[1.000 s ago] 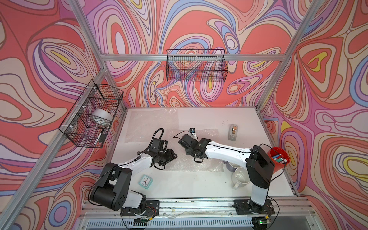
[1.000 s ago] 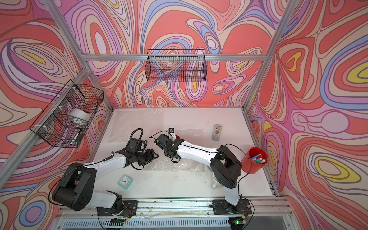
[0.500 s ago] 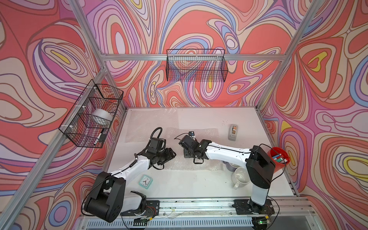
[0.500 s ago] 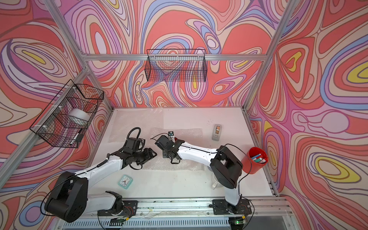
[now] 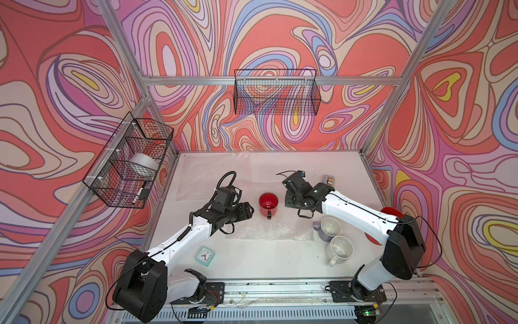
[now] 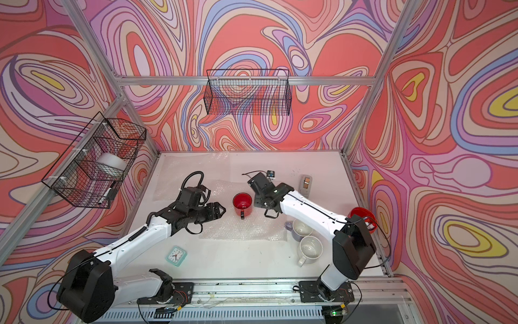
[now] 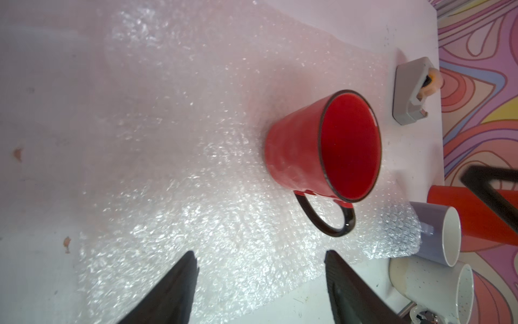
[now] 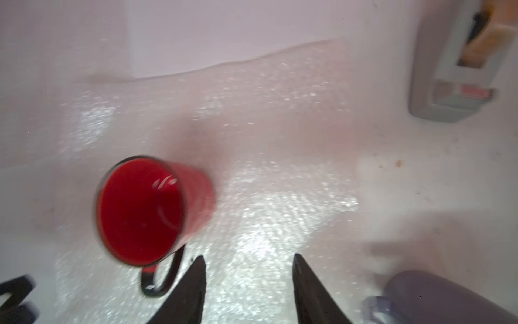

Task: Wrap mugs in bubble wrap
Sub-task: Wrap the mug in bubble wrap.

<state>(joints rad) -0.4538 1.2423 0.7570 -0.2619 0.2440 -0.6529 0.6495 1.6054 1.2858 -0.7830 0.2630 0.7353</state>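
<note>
Squarely between the left gripper [image 5: 250, 209] and the right gripper [image 5: 288, 197], the red mug [image 5: 268, 200] is seen standing upright on a sheet of bubble wrap [image 5: 269, 228] near the middle of the white table [image 5: 266, 263]. Its dark handle is turned toward the front edge in both top views. Neither gripper is touching the mug.

From the left wrist camera, the left gripper's fingers [image 7: 179, 289] are shown spread wide above the wrap with nothing between them, and the mug is seen beyond their tips. The right wrist picture is blurred, but the right gripper's fingers [image 8: 190, 294] can be made out, likewise parted and empty. The mug's handle is seen close beside one tip.

The lavender mug [image 5: 329, 228] and the white mug [image 5: 340, 249] are set side by side toward the robot's right, close enough that contact cannot be ruled out. The lavender one is placed at the wrap's edge, where a corner of the sheet is curled up against it. A second sheet of bubble wrap [image 5: 201, 179] is laid flat toward the back left.

A grey tape dispenser [image 5: 330, 181] is seen near the back right. A red cup [image 5: 392, 211] is partly hidden behind the right arm, and a small mint-green clock [image 5: 205, 254] is placed near the front, beside the left arm. A wire basket [image 5: 276, 95] is hung on the back wall. A white roll [image 5: 144, 165] is kept in a side basket [image 5: 123, 182] on the left wall.
</note>
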